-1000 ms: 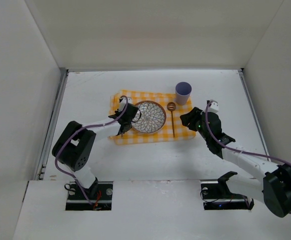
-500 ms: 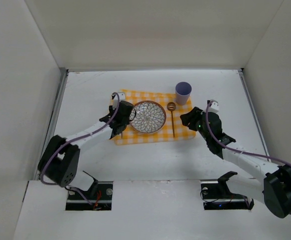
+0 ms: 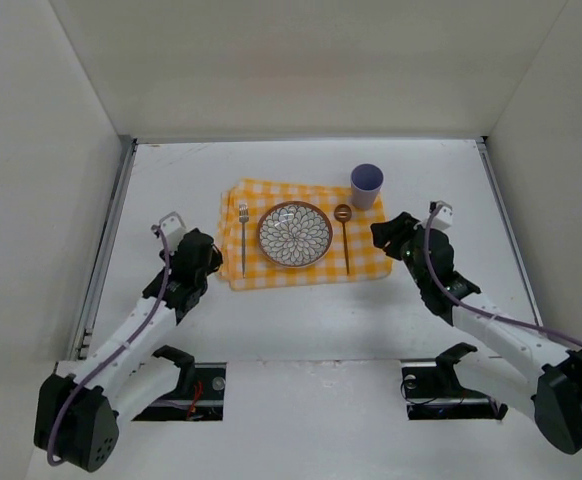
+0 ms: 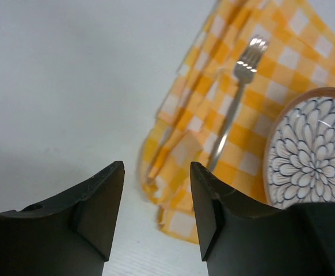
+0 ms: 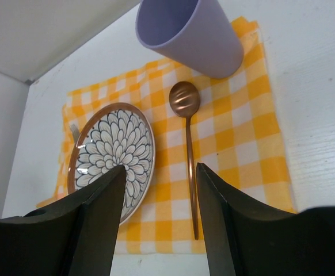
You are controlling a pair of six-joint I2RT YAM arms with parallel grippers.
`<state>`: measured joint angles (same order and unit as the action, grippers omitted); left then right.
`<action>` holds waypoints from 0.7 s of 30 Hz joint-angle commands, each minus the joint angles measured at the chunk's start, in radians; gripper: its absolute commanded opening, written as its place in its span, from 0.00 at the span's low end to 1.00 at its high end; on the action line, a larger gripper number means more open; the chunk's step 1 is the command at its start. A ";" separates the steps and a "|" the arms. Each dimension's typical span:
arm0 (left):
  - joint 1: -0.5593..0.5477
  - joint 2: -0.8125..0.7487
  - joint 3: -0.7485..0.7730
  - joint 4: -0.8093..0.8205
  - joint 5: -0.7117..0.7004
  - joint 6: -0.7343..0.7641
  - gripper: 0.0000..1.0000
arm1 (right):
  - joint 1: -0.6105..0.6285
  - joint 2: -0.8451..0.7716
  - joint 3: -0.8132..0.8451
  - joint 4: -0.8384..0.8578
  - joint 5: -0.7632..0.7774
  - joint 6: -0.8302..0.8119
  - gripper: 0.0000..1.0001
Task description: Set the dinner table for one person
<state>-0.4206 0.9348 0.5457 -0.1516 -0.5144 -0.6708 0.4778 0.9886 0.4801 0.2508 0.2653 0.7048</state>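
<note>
On the white dinner table (image 3: 301,320) lies a yellow-and-white checked mat (image 3: 306,262). A flower-patterned plate (image 3: 295,234) sits at its middle. A silver fork (image 3: 243,240) lies to the plate's left and a copper spoon (image 3: 345,238) to its right. A purple cup (image 3: 366,185) stands at the mat's far right corner. My left gripper (image 3: 207,258) is open and empty, just off the mat's left edge. In the left wrist view the fork (image 4: 233,109) lies ahead of the left gripper (image 4: 156,167). My right gripper (image 3: 384,232) hangs open and empty by the mat's right edge, and the right wrist view shows the spoon (image 5: 187,144) and plate (image 5: 113,155).
White walls enclose the table on the left, back and right. The mat's near left corner (image 4: 173,172) is rumpled and folded. The arm bases stand at the near edge.
My left gripper opened and drew back to the left off the mat. The fork now lies uncovered to the left of the plate. The right arm shifted slightly to the right.
</note>
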 commanded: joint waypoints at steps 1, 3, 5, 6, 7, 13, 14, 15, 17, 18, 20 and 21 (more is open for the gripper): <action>0.067 -0.095 -0.035 -0.106 0.034 -0.098 0.48 | -0.020 -0.033 -0.024 0.062 0.063 0.027 0.58; 0.107 -0.149 -0.052 -0.138 0.042 -0.118 0.49 | -0.034 -0.041 -0.041 0.077 0.071 0.047 0.58; 0.145 -0.207 -0.067 -0.169 0.048 -0.131 0.49 | -0.052 -0.050 -0.058 0.087 0.072 0.074 0.62; 0.159 -0.227 -0.073 -0.180 0.048 -0.133 0.49 | -0.064 -0.059 -0.067 0.087 0.072 0.088 0.65; 0.176 -0.255 -0.084 -0.190 0.050 -0.139 0.50 | -0.075 -0.068 -0.077 0.087 0.072 0.100 0.67; 0.262 -0.373 -0.133 -0.244 0.063 -0.202 0.51 | -0.178 -0.140 -0.139 0.073 0.109 0.191 0.74; 0.272 -0.381 -0.141 -0.238 0.071 -0.205 0.51 | -0.189 -0.151 -0.144 0.065 0.109 0.203 0.74; 0.282 -0.383 -0.147 -0.232 0.083 -0.210 0.51 | -0.195 -0.163 -0.147 0.058 0.109 0.209 0.74; 0.292 -0.370 -0.147 -0.227 0.106 -0.217 0.51 | -0.202 -0.185 -0.153 0.048 0.117 0.213 0.74; 0.294 -0.360 -0.142 -0.223 0.115 -0.217 0.51 | -0.204 -0.189 -0.158 0.048 0.126 0.214 0.74; 0.296 -0.340 -0.130 -0.220 0.117 -0.211 0.50 | -0.204 -0.192 -0.161 0.047 0.132 0.216 0.73; 0.296 -0.334 -0.127 -0.218 0.114 -0.210 0.50 | -0.204 -0.192 -0.160 0.047 0.126 0.216 0.73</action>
<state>-0.1314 0.5854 0.4072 -0.3683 -0.4366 -0.8738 0.2806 0.8085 0.3260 0.2695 0.3676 0.8978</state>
